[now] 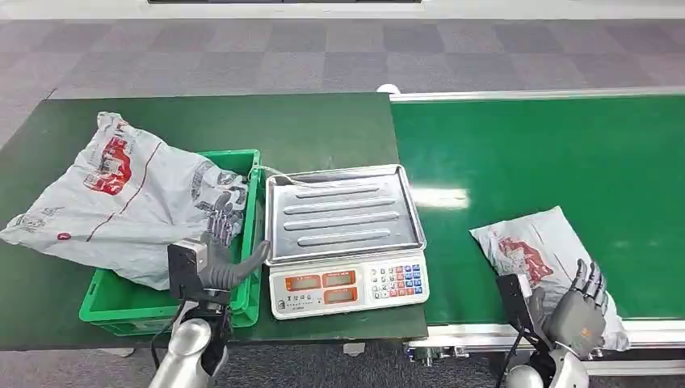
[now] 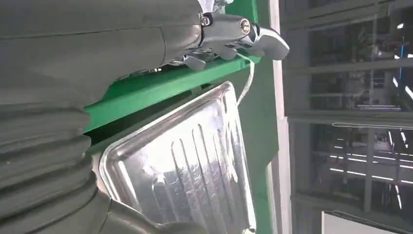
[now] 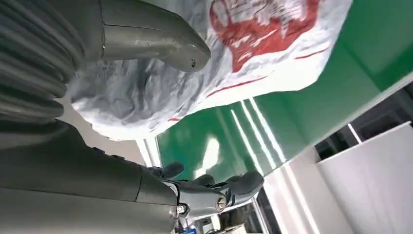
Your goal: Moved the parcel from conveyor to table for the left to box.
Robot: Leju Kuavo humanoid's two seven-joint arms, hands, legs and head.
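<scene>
Both my hands sit low at the near edge: my right hand point(image 1: 578, 314) hovers open, fingers spread, over the near corner of the grey parcel point(image 1: 540, 255) lying on the green conveyor point(image 1: 565, 153), holding nothing. My left hand point(image 1: 220, 260) rests empty, fingers loosely apart, at the green crate point(image 1: 121, 307) where another grey bag point(image 1: 113, 206) lies, beside the scale point(image 1: 347, 234).

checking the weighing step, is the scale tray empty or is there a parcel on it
Empty. The scale tray shows its bare ribbed metal with nothing on it; one parcel lies on the conveyor and a bag over the green crate.
</scene>
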